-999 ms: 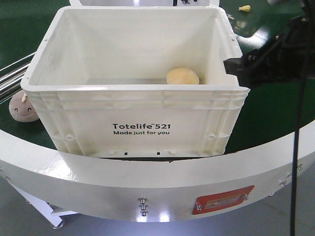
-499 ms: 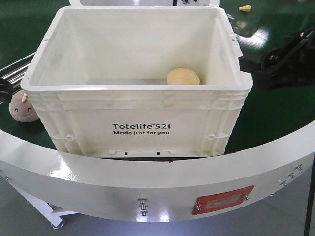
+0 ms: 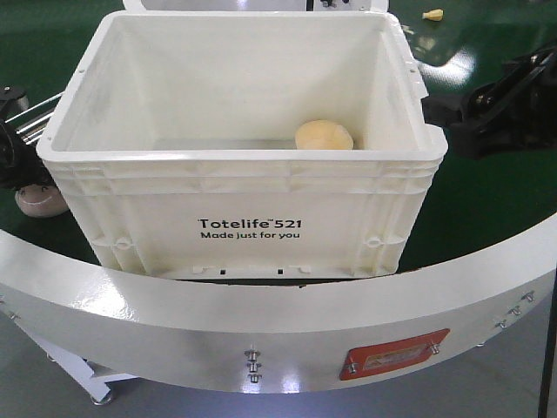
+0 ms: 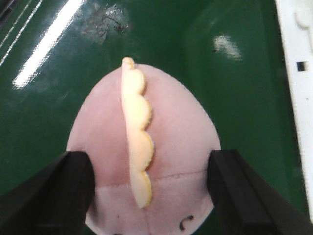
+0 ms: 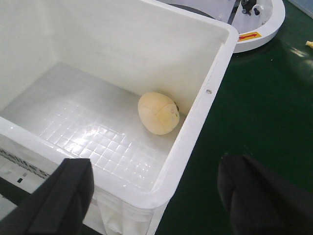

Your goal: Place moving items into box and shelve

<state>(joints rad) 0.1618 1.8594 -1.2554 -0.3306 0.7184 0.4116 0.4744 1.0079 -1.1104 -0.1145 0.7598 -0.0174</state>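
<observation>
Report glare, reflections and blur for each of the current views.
Front view: sharp, with small lamp reflections on the glossy white curved table rim. Left wrist view: streak glare on the green surface; the pink plush toy with a yellow crest looks soft. Right wrist view: sheen on the large white plastic tote's gridded floor; black fingers blurred.

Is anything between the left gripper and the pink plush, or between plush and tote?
Nothing between left gripper and pink round plush toy; its fingers flank it. The side wall of the white plastic tote stands between toy and interior.

Pink plush [image 3: 42, 203] partly hidden behind left gripper, distant yellow item [image 3: 432, 14] unidentifiable
</observation>
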